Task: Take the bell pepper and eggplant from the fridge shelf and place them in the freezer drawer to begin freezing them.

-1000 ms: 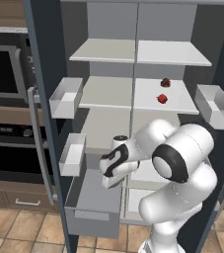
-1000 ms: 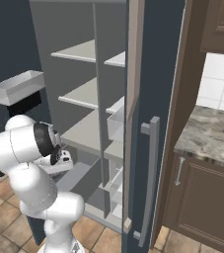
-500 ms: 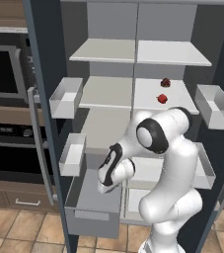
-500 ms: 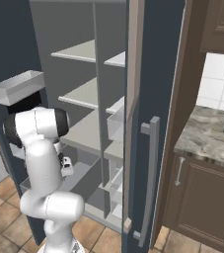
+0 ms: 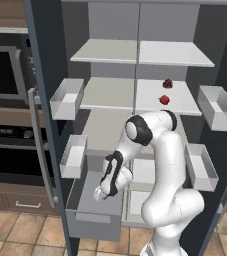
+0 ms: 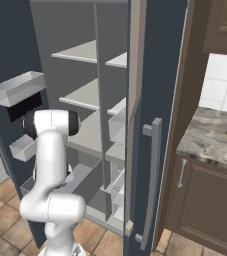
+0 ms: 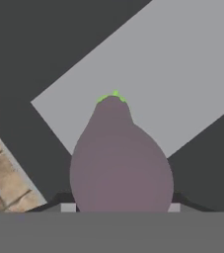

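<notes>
We see a glossy white arm (image 5: 167,165) built of thick, rounded tubular segments, smooth and plain, with no cables, screws or lettering that we can make out. Dark charcoal rings mark its joints: one wraps the rounded joint housing (image 5: 137,129) high on the arm, another bands the wrist (image 5: 116,167). In the right base view the same joint (image 6: 50,124) shows dark caps on both sides. The claw (image 5: 103,194) ends in small dark parts, too tiny for us to detail.

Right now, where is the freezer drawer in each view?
Left base view: freezer drawer pulled out, lower left, under the claw.
Right base view: drawer lower left, behind the white arm.
Hand view: grey floor beneath the eggplant.
Shared landmark: the white arm.
</notes>
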Available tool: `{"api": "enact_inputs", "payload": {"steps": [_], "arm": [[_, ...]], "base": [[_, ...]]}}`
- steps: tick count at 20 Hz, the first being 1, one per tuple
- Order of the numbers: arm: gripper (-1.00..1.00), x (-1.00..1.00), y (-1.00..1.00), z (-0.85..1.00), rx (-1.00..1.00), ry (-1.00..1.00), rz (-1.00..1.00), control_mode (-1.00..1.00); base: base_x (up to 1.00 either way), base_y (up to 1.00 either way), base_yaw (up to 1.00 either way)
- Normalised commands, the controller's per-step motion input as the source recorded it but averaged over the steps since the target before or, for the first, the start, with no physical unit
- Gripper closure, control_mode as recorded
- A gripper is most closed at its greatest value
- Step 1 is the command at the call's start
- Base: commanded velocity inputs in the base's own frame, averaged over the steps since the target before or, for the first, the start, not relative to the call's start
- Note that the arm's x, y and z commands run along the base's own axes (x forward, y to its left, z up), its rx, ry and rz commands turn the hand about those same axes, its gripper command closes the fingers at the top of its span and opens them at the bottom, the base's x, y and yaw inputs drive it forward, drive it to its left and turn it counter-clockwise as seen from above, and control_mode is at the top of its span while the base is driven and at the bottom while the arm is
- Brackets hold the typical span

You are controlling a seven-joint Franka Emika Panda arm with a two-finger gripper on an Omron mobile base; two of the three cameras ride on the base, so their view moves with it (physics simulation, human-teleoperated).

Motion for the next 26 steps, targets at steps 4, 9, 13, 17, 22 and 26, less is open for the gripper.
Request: {"api": "enact_inputs", "payload": {"steps": [4, 9, 13, 17, 22, 26], "arm": [[1.00, 0.44, 0.21, -0.62, -0.02, 0.06, 0.00, -1.00], [1.00, 0.53, 0.24, -0.67, -0.05, 0.05, 0.00, -1.00], [1.00, 0.71, 0.06, -0.65, -0.03, 0.05, -0.02, -1.00], [-1.00, 0.61, 0.02, -0.39, 0.00, 0.02, -0.01, -1.00], [-1.00, 0.37, 0.06, -0.08, 0.00, 0.00, 0.00, -1.00], [-1.00, 0.15, 0.00, 0.00, 0.01, 0.00, -0.02, -1.00]], "base": [[0.00, 0.00, 0.00], [0.00, 0.00, 0.00], [0.00, 0.00, 0.00], [0.00, 0.00, 0.00], [0.00, 0.00, 0.00], [0.00, 0.00, 0.00]]}}
